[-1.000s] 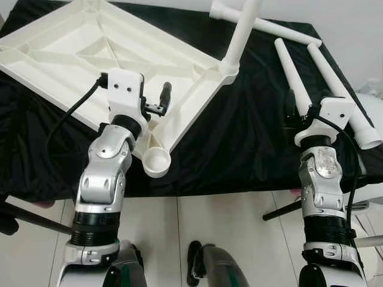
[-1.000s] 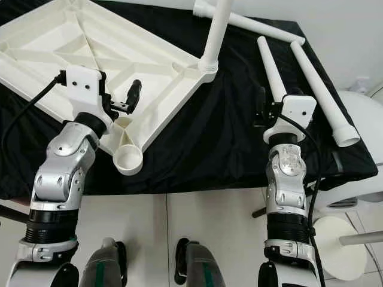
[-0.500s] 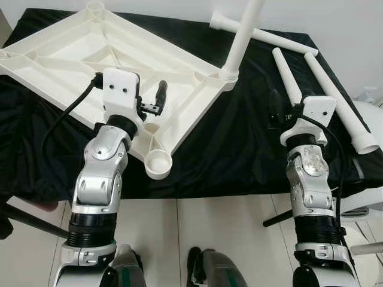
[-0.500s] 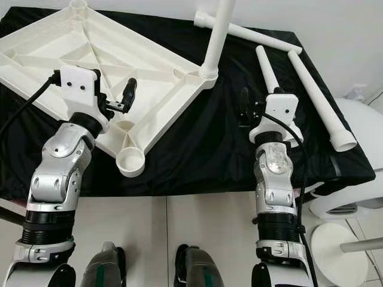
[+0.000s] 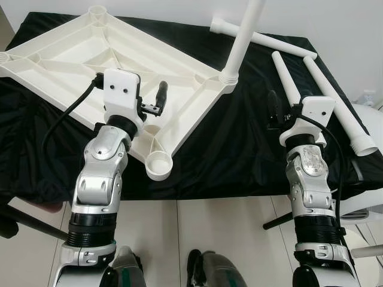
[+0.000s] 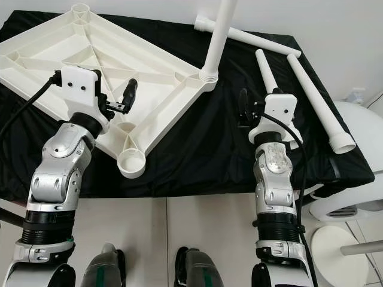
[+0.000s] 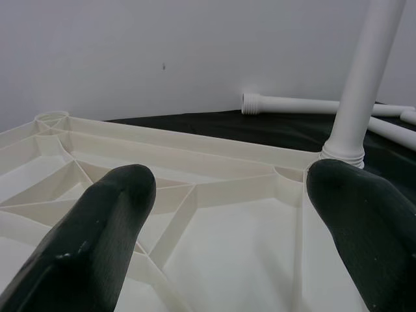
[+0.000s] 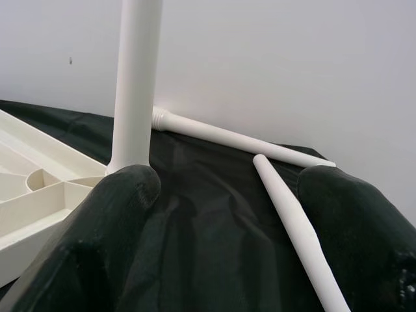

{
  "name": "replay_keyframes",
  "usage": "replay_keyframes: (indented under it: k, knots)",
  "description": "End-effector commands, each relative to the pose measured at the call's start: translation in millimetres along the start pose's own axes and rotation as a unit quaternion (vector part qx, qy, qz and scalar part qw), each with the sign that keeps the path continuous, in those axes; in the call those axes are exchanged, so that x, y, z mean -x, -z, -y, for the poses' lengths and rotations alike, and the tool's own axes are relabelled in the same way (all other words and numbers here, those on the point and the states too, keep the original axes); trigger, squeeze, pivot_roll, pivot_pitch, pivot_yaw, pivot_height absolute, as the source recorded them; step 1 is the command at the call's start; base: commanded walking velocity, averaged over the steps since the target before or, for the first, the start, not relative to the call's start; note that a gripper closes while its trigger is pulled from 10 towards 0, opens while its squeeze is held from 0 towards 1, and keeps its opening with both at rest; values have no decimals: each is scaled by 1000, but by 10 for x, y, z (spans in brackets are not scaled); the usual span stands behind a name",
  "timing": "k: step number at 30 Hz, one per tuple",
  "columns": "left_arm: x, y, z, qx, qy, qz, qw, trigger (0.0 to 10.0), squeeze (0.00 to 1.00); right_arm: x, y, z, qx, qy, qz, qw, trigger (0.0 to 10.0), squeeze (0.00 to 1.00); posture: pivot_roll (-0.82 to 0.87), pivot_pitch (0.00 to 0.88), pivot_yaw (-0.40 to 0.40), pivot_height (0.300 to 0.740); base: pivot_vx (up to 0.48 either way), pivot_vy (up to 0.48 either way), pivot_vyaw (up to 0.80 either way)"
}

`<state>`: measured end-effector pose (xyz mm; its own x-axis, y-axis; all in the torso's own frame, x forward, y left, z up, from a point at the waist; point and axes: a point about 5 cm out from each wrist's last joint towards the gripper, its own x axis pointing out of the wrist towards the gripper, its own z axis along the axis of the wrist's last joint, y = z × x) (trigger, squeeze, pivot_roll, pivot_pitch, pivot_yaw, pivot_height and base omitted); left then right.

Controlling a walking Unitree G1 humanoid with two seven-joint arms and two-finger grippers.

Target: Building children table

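Hovering over the upturned tabletop (image 5: 114,60) with both pincers released.
My left pincer (image 7: 227,214) is spreading above its ribs; my right pincer (image 8: 227,221) is gaping toward loose legs (image 5: 286,72) at 1 o'clock.

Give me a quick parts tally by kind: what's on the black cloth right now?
Upturned white tabletop: 1
Leg already standing in a corner socket: 1
Loose legs lying on the cloth: 3
Total: 5 parts
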<state>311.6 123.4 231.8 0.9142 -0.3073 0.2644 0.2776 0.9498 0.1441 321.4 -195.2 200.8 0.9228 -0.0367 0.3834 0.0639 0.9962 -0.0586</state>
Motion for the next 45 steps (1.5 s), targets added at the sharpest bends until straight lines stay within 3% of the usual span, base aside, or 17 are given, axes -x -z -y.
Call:
replay_keyframes:
  k: [1,45]
  knots:
    - [-5,33,-1,-1,-25,-6,1000,10000,0,18,-1,19,-4,3,-2,1000,10000,0,56,89,-90,740,0,-247,0]
    - [-64,14,41,3,-7,-7,1000,10000,0,28,-27,24,-4,6,-5,1000,10000,0,43,118,-94,740,0,-274,0]
